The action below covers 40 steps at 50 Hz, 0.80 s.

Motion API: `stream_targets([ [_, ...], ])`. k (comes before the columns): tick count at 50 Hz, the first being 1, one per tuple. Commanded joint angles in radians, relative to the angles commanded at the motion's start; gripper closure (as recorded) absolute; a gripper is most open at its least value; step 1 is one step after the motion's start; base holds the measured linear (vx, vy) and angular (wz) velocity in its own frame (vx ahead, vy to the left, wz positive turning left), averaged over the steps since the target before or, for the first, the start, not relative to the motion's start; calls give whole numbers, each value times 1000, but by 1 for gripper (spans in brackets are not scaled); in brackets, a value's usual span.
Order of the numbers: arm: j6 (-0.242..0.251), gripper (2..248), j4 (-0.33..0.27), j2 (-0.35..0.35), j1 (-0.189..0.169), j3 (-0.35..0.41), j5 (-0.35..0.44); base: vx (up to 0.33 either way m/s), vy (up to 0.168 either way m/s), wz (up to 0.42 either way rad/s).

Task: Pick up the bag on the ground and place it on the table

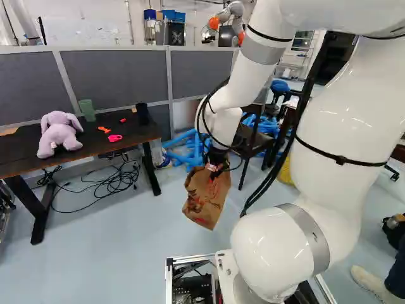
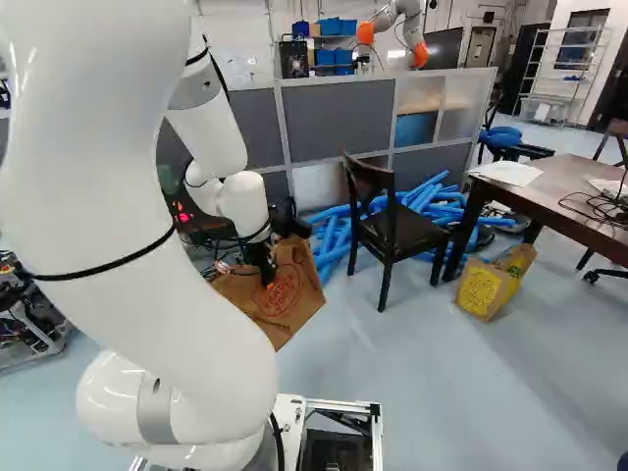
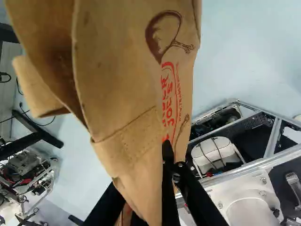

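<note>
I've got the brown paper bag [image 1: 207,197] pinched in my gripper [image 1: 218,168], the two fingers closed on its paper from either side, and it's hanging tilted in the air over the pale floor [image 1: 120,253]. Down the wrist view, its creased brown side spreads out ahead of the fingers, a folded flap to one side, red print and a dark drawing on the other, and part of the base frame [image 3: 268,162] shows beyond it. Over in the left base view, I'm seeing the dark table [image 1: 69,154] to the left of the bag, the two apart. A purple plush rabbit [image 1: 59,134] sits on that table, with a green cup [image 1: 87,109] just behind it, a black cup [image 1: 142,114] near the far end, and small orange, pink and red pieces between; loose cables [image 1: 114,183] trail on the floor below. Swinging over to the right base view, there's a dark chair [image 2: 392,228] beside a heap of blue tubes [image 2: 334,235], then a brown desk [image 2: 559,196] bearing papers, and a yellow-printed bag [image 2: 481,287] on the floor by its leg. Beyond the grey partition [image 2: 339,118] stands another robot [image 2: 397,12].
</note>
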<state>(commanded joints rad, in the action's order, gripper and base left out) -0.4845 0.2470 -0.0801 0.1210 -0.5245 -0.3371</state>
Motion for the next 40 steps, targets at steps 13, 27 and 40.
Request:
stream_targets([
  [13,0,228,0,42,-21,-11,-49,0,0,0],
  [27,0,228,-8,82,-37,-27,-94,0,0,0],
  [40,0,228,-28,113,-49,-48,-139,0,0,0],
])
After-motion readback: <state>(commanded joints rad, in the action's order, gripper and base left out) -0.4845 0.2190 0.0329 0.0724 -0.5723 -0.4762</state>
